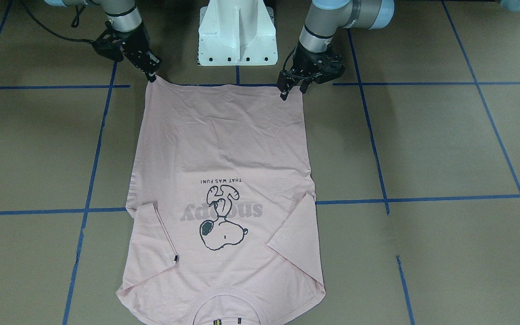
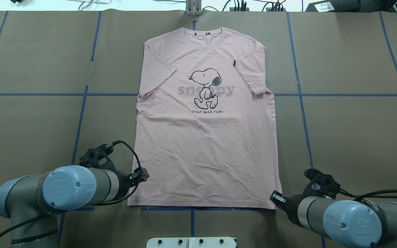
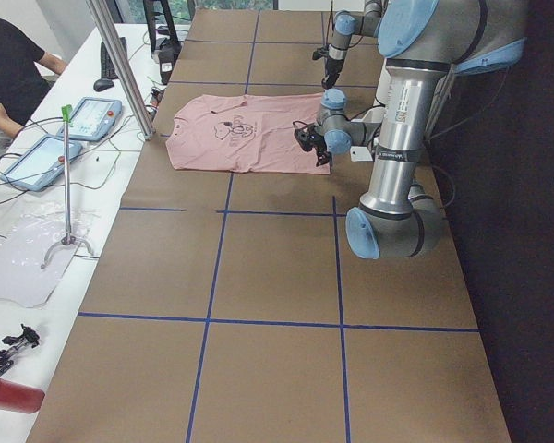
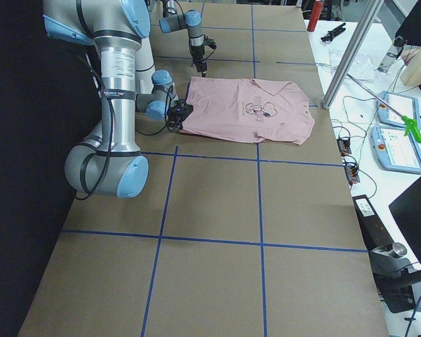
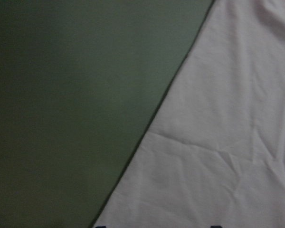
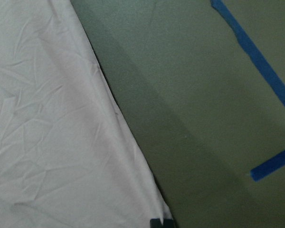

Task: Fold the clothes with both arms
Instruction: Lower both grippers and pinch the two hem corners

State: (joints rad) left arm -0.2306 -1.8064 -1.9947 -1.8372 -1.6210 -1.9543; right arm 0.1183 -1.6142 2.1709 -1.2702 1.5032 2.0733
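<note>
Pink T-shirt (image 2: 205, 144) lies flat and print side up on the brown-papered table (image 2: 350, 137), inside the grid of blue tape (image 2: 339, 95). The collar (image 2: 207, 39) is at the far edge and the hem is nearest the white pedestal (image 1: 237, 36). Both short sleeves are folded inward over the chest, and the one on the robot's right shows a small black tag (image 2: 234, 63). The dog outline (image 2: 205, 84) sits over grey lettering mid-chest, with a line of small dark text below it. The cloth is lightly creased toward the hem. The left arm (image 2: 71, 187) reaches down to the hem corner on its own side. The left gripper (image 1: 293, 91) has its fingers (image 1: 282, 94) spread apart at that corner; one tip is over the cloth edge, the other just outside it, and nothing is clamped between them. The right arm (image 2: 350, 220) is at the opposite hem corner. The right gripper (image 1: 153, 76) has its tips drawn together on the very corner, which rises in a small peak to meet them, so the fabric looks pinched. The right wrist view shows a dark fingertip at the shirt's corner. The left wrist view is blurred and shows only the shirt edge against the table. In the left side view a person (image 3: 9, 65) sits at a white bench beside the table, near two handheld control tablets (image 3: 94, 117).
</note>
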